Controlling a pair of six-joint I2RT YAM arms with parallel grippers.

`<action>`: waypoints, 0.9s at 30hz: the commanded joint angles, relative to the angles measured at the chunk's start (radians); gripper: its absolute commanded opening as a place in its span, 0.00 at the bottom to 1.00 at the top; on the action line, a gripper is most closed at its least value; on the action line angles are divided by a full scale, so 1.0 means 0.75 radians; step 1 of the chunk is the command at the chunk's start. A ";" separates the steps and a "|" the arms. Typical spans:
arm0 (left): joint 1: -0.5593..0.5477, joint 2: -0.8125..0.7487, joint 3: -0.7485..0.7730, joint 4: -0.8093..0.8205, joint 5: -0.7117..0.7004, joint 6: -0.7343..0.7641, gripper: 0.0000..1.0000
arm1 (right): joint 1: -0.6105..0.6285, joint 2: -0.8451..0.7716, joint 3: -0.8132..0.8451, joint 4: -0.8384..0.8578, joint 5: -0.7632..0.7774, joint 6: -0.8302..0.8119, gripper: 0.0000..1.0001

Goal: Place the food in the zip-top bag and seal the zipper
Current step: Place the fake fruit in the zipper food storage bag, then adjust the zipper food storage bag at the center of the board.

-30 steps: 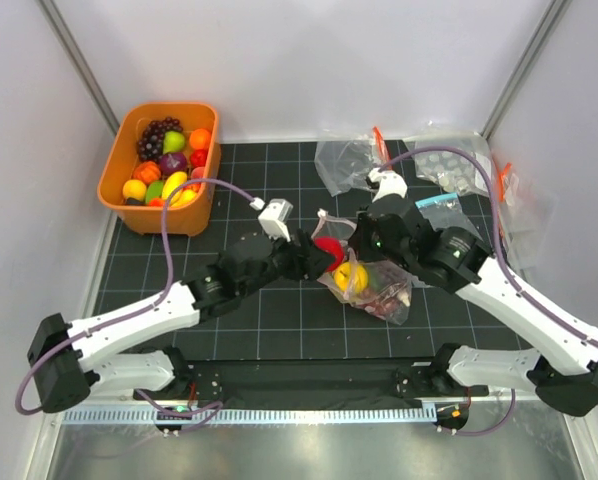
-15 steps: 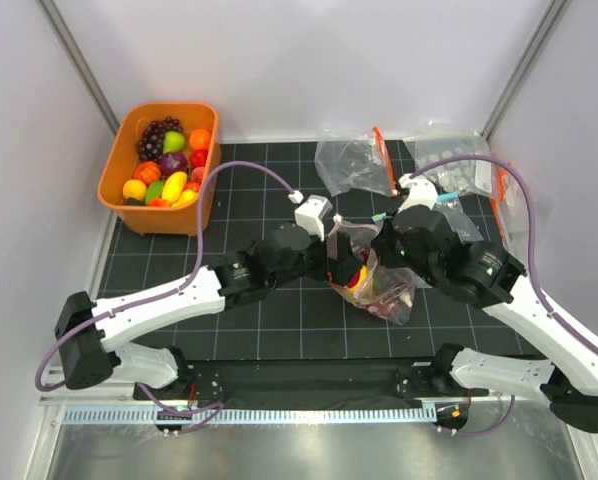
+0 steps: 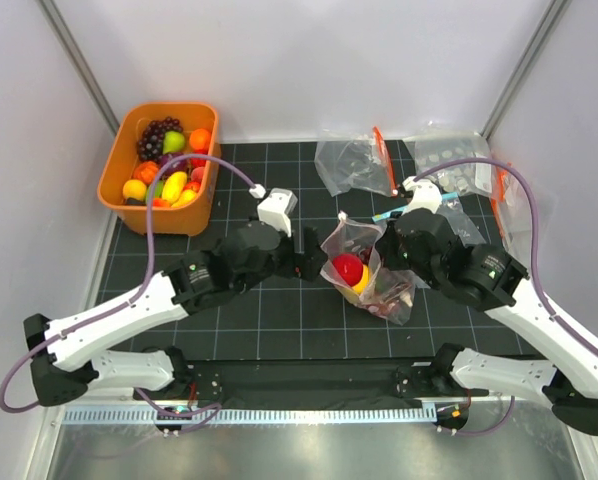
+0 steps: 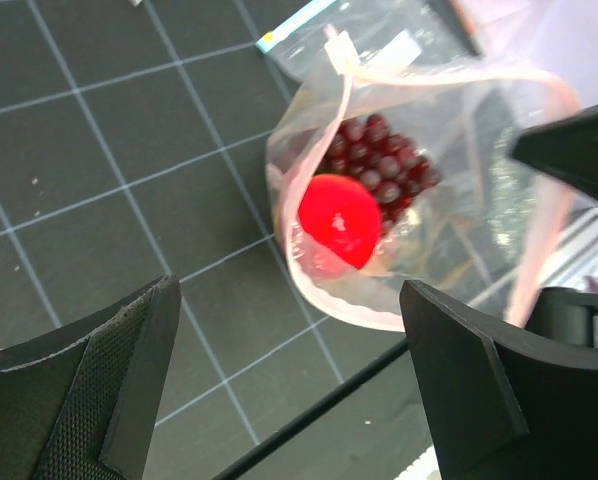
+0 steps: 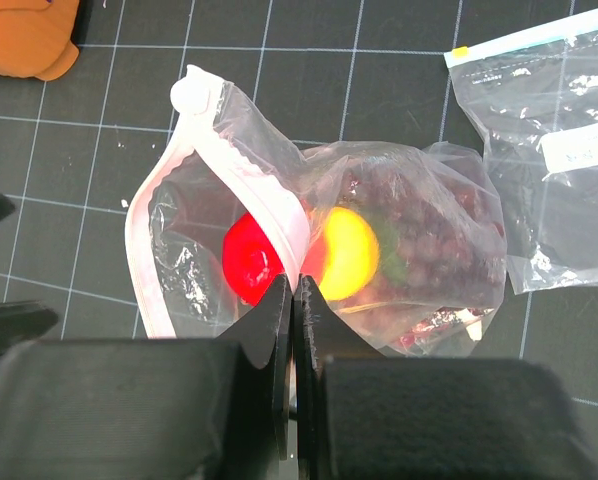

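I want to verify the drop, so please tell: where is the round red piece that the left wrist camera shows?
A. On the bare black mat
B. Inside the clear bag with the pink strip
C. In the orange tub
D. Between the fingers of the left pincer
B: the red piece lies inside the zip-top bag beside a yellow piece, and the left pincer stands open and empty.

Walls: we see plain white panels point(image 3: 309, 60) at the back and on both sides.
Posts: we count two grey metal struts point(image 3: 77, 60) slanting up at the rear corners.
Table top: we see a black mat point(image 3: 279, 310) ruled with a thin pale grid.
Near edge: we see a brushed metal strip point(image 3: 279, 450) along the front.
Light: we find it soft and even, with faint shadows.
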 commanded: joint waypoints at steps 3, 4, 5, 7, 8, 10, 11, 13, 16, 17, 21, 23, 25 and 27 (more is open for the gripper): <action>0.002 0.130 0.027 -0.068 -0.050 0.025 0.94 | -0.003 -0.007 0.022 0.017 0.025 0.020 0.01; 0.008 0.149 0.035 -0.057 -0.042 0.025 0.94 | -0.003 -0.003 0.023 0.019 0.021 0.020 0.01; 0.012 0.171 0.045 -0.023 -0.012 0.025 0.93 | -0.005 -0.001 0.025 0.017 0.017 0.020 0.01; 0.031 0.238 0.066 -0.004 0.019 0.031 0.88 | -0.005 0.003 0.029 0.015 0.017 0.020 0.01; 0.037 0.261 0.096 -0.008 0.025 0.035 0.80 | -0.003 0.003 0.029 0.013 0.017 0.022 0.01; 0.051 0.318 0.131 -0.022 0.036 0.056 0.65 | -0.003 0.005 0.031 0.017 0.011 0.022 0.01; 0.063 0.331 0.168 -0.037 0.044 0.066 0.43 | -0.005 0.007 0.031 0.019 -0.001 0.022 0.01; 0.074 0.341 0.213 -0.057 0.081 0.102 0.17 | -0.003 0.033 0.045 0.019 -0.024 0.024 0.01; 0.113 0.317 0.338 -0.141 0.109 0.156 0.00 | 0.007 0.064 0.057 0.070 -0.073 0.039 0.01; 0.155 0.292 0.405 -0.172 0.144 0.166 0.00 | 0.024 0.072 0.065 0.084 -0.067 0.057 0.01; 0.258 0.294 0.616 -0.319 0.381 0.223 0.00 | 0.140 0.152 0.188 0.123 0.009 0.120 0.01; 0.278 0.319 0.728 -0.433 0.477 0.258 0.00 | 0.216 0.185 0.219 0.150 0.031 0.141 0.01; 0.282 0.353 0.749 -0.474 0.557 0.266 0.00 | 0.249 0.226 0.241 0.183 0.035 0.170 0.01; 0.289 0.345 0.688 -0.462 0.598 0.248 0.00 | 0.265 0.236 0.207 0.229 0.033 0.184 0.01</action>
